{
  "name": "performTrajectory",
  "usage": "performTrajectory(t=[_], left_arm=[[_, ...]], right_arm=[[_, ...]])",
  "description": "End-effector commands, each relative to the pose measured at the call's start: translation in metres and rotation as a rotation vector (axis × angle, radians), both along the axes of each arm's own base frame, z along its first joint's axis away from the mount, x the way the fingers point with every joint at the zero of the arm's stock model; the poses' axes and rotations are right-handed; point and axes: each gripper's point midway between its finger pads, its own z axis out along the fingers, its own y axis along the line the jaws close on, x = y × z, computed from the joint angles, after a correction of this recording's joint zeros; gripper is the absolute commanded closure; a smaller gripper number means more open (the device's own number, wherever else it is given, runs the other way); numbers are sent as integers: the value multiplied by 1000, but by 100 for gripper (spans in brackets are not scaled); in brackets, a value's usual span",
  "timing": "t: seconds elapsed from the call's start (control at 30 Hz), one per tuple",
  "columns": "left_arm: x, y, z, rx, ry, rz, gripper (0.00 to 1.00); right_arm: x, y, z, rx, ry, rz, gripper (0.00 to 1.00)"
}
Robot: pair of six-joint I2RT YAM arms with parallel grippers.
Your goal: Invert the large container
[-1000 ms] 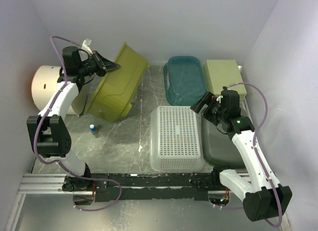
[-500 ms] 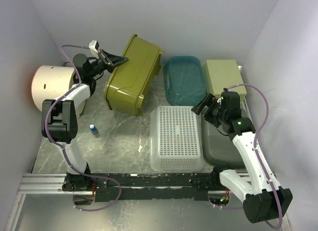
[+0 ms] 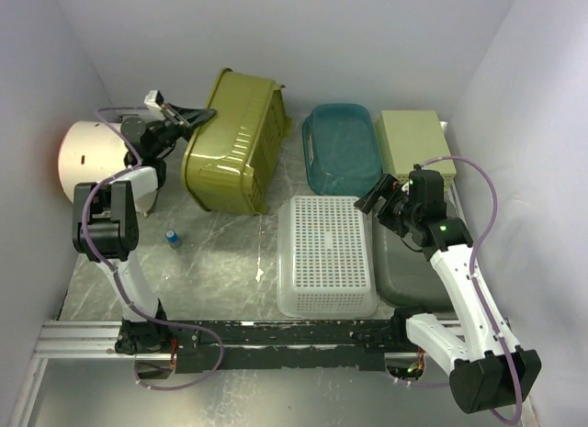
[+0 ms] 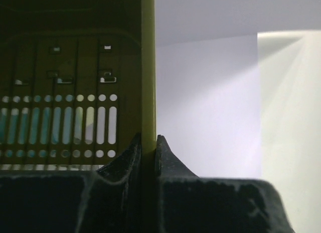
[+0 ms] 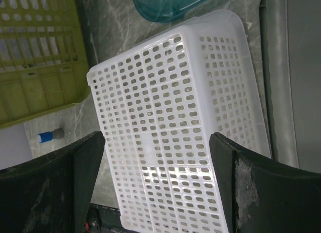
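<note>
Olive-green slotted plastic container [image 3: 234, 142] is tipped on its side, far left of the grey table [image 3: 220, 252], long axis near-to-far, lying just right of my left gripper [image 3: 196, 116], which is clamped on its rim

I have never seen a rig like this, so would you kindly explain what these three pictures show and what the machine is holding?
These are two robot arms bolted at the near edge of a table. The wide picture looks down from above and behind them; the other two come from wrist cameras, so the dark shapes below are each arm's own fingers. On the table lie an olive container, a white basket, a teal tub, a pale box, a grey bin, a white cylinder and a small bottle. The left claw is shut on the olive container's rim, with it tipped onto its side. The right claw hangs open above the white basket, holding nothing.
</note>
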Motion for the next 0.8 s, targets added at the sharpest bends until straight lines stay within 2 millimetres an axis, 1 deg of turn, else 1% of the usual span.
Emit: performTrajectory(t=[0.0,0.03,0.07,0.1,0.17,0.2,0.23,0.27,0.37,0.5,0.57,0.67,0.77], left_arm=[[3,43,-69,63,198,18,93],[4,54,-74,84,203,27,93],[5,61,-79,110,217,26,91],[4,66,-90,152,242,18,85],[6,73,-100,206,283,12,74],[7,75,-105,261,273,9,68],[9,77,-108,302,273,11,64],[12,78,-104,338,268,12,58],[15,83,-103,428,263,17,53],[15,84,-97,516,241,17,45],[13,81,-102,620,249,16,41],[12,78,-105,765,249,20,39],[11,78,-106,867,250,41,37]], right_arm=[[-3,0,5,-10,-19,7,14],[-3,0,5,-9,-18,8,14],[-3,0,4,-9,-18,7,14],[-3,0,5,-7,-19,6,14],[-2,1,6,-6,-24,9,14],[-1,1,7,-5,-27,9,14],[0,2,7,-3,-27,10,14],[1,2,7,0,-26,11,14],[4,4,7,6,-26,14,14],[5,6,6,14,-25,19,14],[6,7,6,14,-24,23,14],[7,7,6,12,-24,24,14],[6,6,7,11,-26,24,14]])
